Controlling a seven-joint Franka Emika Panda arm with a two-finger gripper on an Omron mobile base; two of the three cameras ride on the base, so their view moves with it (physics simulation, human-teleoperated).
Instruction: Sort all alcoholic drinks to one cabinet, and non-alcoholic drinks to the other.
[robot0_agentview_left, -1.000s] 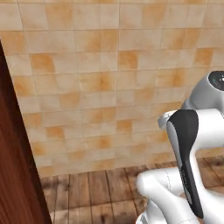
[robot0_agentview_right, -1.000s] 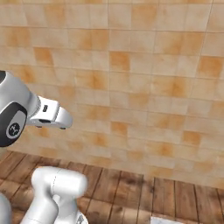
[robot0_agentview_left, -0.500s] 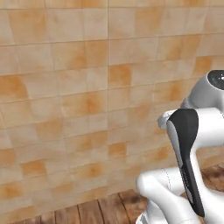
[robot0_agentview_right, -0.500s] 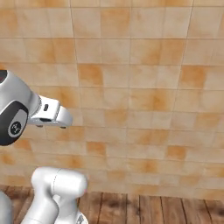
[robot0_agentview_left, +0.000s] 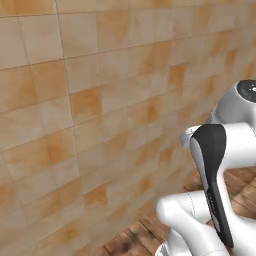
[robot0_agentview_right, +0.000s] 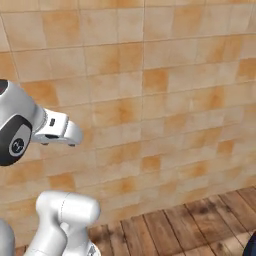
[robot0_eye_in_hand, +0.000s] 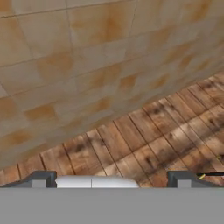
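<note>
Meanwhile, the arm (robot0_agentview_left: 215, 185) stood folded close to its base, its white links and one dark joint cover rising at the lower right of the left base view, and showing again at the lower left of the right base view. Ahead of it ran a wall (robot0_agentview_right: 150, 90) of orange and tan tiles, meeting a floor (robot0_agentview_right: 190, 225) of brown wooden planks along the bottom of both base views. In the hand view the gripper (robot0_eye_in_hand: 111, 179) looked down at a slant toward the line where that tiled wall met the plank floor. Its two dark fingertips (robot0_eye_in_hand: 41, 178) stood far apart, one near each side of the bottom edge, with a white rounded part of the arm filling most of the gap between them and nothing held. As for the bottles and the wooden cabinet, none of the three views let me tell where they stood. A small dark shape cut the lower right corner of the right base view, too little of it visible to name.
</note>
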